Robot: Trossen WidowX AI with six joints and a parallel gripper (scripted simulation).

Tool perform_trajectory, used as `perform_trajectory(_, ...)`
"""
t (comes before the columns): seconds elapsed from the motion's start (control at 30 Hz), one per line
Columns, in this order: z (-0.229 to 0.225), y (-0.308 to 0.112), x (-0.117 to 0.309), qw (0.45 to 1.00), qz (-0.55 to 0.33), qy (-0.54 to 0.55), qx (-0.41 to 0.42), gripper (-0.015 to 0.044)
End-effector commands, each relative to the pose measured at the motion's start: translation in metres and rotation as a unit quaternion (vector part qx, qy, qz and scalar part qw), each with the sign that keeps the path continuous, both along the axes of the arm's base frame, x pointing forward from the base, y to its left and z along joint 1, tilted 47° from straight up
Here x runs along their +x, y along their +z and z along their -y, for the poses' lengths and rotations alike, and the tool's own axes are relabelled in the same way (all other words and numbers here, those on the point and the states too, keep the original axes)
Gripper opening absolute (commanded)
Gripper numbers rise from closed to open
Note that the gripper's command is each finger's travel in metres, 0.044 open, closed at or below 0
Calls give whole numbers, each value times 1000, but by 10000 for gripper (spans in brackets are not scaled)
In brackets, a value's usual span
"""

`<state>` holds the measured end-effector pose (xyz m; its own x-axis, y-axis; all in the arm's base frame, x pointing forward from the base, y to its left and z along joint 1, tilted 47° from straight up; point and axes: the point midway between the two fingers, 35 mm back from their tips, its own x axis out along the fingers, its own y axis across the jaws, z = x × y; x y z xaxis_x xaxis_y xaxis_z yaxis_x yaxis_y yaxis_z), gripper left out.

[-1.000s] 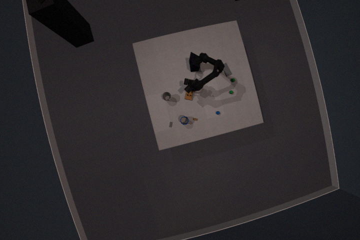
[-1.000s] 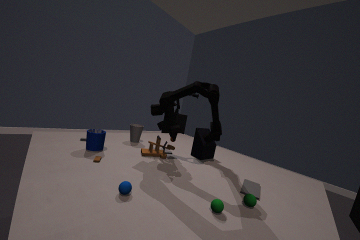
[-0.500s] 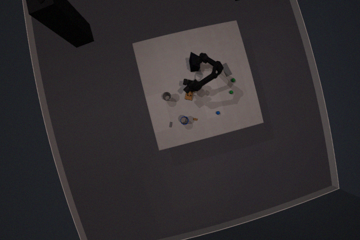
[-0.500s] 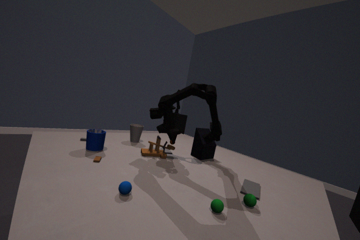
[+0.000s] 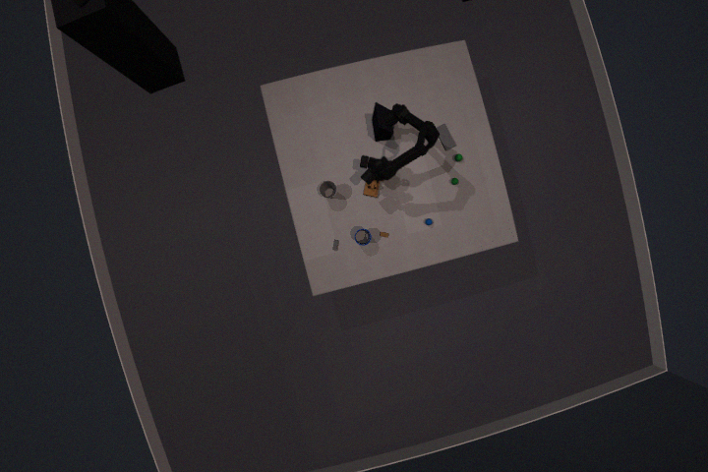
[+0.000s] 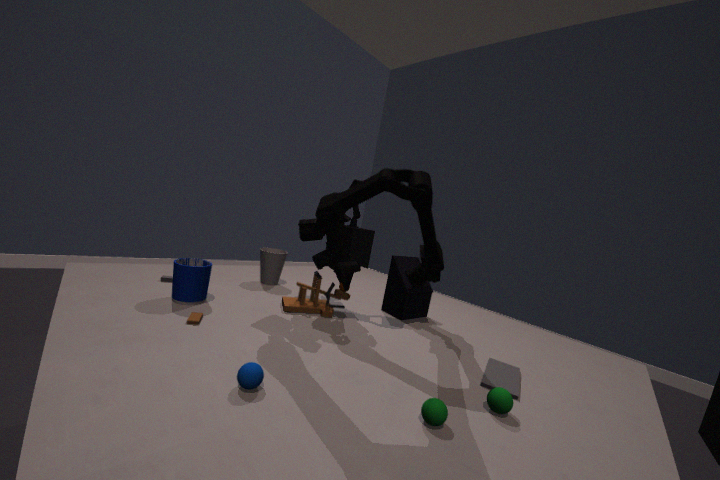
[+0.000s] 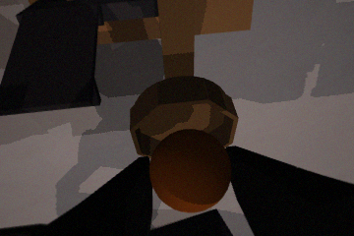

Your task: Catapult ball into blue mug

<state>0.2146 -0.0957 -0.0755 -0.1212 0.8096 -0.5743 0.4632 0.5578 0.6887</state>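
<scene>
My gripper (image 7: 188, 161) (image 6: 344, 287) is shut on an orange ball (image 7: 190, 184), with one dark finger at each side of it. In the wrist view the ball overlaps the near rim of the catapult's cup (image 7: 184, 110); whether it touches the cup I cannot tell. The wooden catapult (image 5: 371, 191) (image 6: 304, 306) stands on the table, partly hidden by the gripper in the top view. Its cup end is raised under the fingertips in the exterior view. The blue mug (image 5: 356, 241) (image 6: 190, 280) stands upright beyond the catapult's other end.
A grey cup (image 5: 327, 190) (image 6: 271, 267) stands upright near the table's edge. A small orange block (image 5: 384, 234) (image 6: 195, 318) lies by the mug. A blue ball (image 5: 428, 221) (image 6: 250, 375), two green balls and a grey slab (image 5: 446, 137) (image 6: 502, 375) also lie on the table.
</scene>
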Motion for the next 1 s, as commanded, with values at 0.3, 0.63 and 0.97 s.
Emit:
perform_trajectory(0.3, 35, 30, -5, 1000, -8, -15, -4, 341)
perform_trajectory(0.63, 88, 56, -1, 998, 0, -59, -37, 440)
perform_trajectory(0.97, 157, 36, 75, 975, 89, -152, -137, 440)
